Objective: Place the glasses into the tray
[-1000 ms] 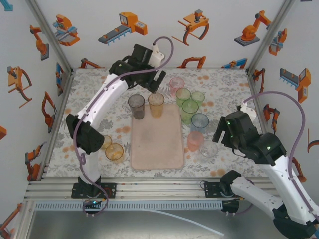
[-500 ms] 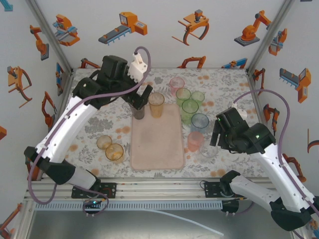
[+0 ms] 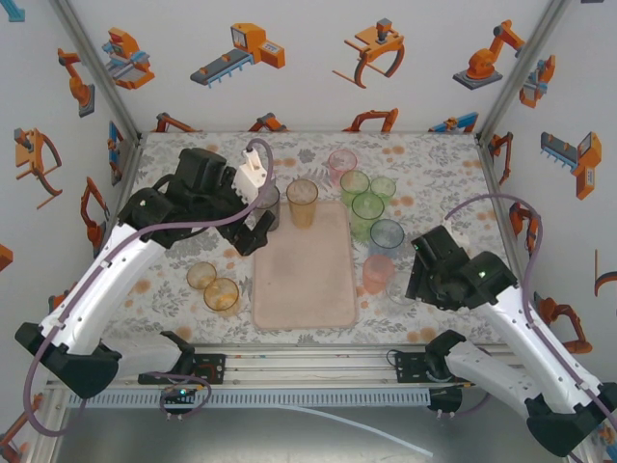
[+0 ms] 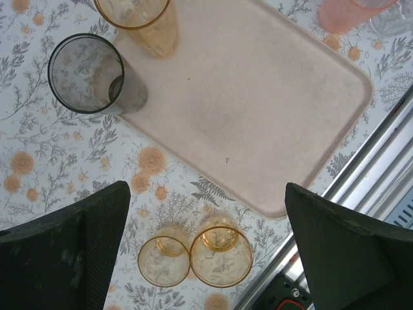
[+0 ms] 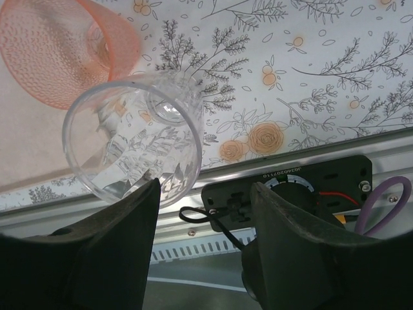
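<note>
Left gripper (image 4: pixel 206 200) is spread as wide as it goes with nothing in it, hanging over the tray's (image 4: pixel 258 110) left edge. The right gripper (image 5: pixel 205 194) is partly open. The clear glass (image 5: pixel 129 135) sits at its left finger (image 5: pixel 97 252), more off to that side than between the jaws, and I don't see it pinched.

That offset worries me. If I close from here, that finger probably shoves the rim instead of gripping, and the glass tips into the pink glass (image 5: pixel 58 51) just beside it or rolls toward the near table edge.

On the left, the grey glass (image 4: pixel 87 74) stands right at the tray's far-left corner, and I can't tell if its base is fully on. The amber glass (image 4: pixel 139 19) stands on the far end. Two more amber glasses (image 4: pixel 193 258) wait on the table, nearly touching, so fingers this wide could clip one while going for the other.

Left arm has its elbow swung out left and its wrist tilted well off straight down. Right arm is folded, wrist low by the tray's right side.
</note>
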